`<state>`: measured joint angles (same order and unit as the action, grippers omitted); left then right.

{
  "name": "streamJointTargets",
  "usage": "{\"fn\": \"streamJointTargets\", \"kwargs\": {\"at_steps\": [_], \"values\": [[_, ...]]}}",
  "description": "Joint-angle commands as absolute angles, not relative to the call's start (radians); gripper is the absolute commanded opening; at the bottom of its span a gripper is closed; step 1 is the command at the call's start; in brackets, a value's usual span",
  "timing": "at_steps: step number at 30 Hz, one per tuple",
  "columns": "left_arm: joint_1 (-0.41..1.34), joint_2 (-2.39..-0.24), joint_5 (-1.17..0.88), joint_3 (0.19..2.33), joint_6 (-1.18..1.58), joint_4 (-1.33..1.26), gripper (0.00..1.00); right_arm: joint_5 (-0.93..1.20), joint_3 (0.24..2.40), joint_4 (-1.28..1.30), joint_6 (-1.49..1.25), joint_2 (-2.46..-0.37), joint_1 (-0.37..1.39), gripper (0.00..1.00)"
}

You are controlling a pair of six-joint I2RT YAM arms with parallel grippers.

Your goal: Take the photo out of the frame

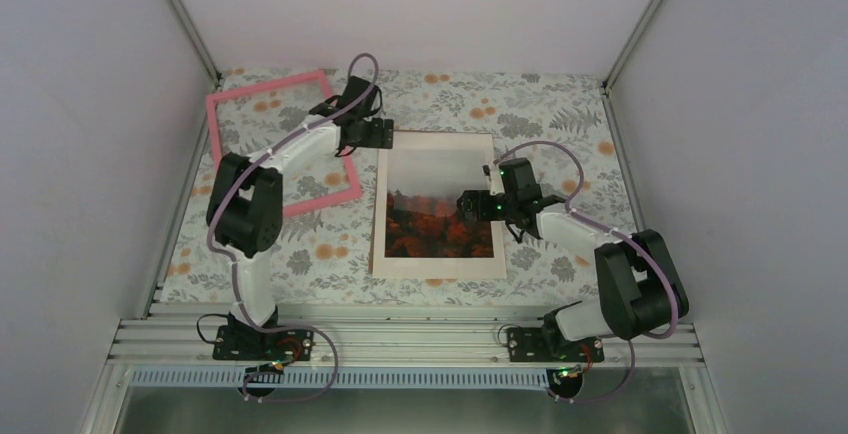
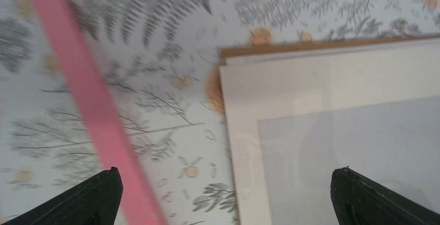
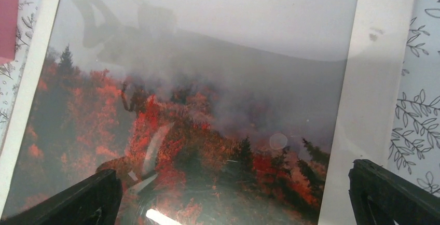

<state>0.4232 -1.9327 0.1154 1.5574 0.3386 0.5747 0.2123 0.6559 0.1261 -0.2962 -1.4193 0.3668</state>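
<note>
Now the rectangular red-orange autumn-trees print [image 1: 440, 204] lies flat on the floral tabletop [image 1: 560, 114], just beside the thin pink rectangular frame [image 1: 262, 88]. Above it, the left claw [image 2: 224, 181] and right claw [image 3: 233, 176] both gape wide, empty.

The bench [image 1: 540, 104] wears a pale covering [image 2: 155, 38] printed with grey ferns and small orange flowers, and plain white walls [image 1: 420, 4] close its left, far and right edges. Slanting aluminium posts [image 1: 185, 19] rise from its far corners, and a ribbed aluminium rail [image 1: 400, 339] runs along its near edge under soft, even light.
</note>
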Motion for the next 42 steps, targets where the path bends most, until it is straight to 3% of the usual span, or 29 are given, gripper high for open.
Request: {"fn": "streamJointTargets", "kwargs": {"at_steps": [1,9,24,28,33,42], "values": [[0.422,-2.008,-0.003,1.552,0.374,0.522,1.0,0.18,0.667,0.151,-0.309,-1.406,0.396,0.99],[0.422,-2.029,-0.044,1.455,0.389,0.473,1.0,0.156,0.676,0.183,-0.335,-1.431,0.47,1.0],[0.441,-1.74,-0.031,1.116,0.441,0.405,1.0,0.046,0.711,0.318,-0.401,-1.418,0.609,1.0],[0.496,-1.644,-0.09,1.016,0.48,0.379,1.0,-0.008,0.704,0.39,-0.441,-1.397,0.559,1.0],[0.56,-1.574,-0.122,0.886,0.548,0.325,1.0,0.075,0.648,0.381,-0.47,-1.337,0.448,1.0],[0.591,-1.606,-0.165,0.821,0.575,0.273,1.0,0.156,0.603,0.33,-0.444,-1.354,0.315,1.0]]}}
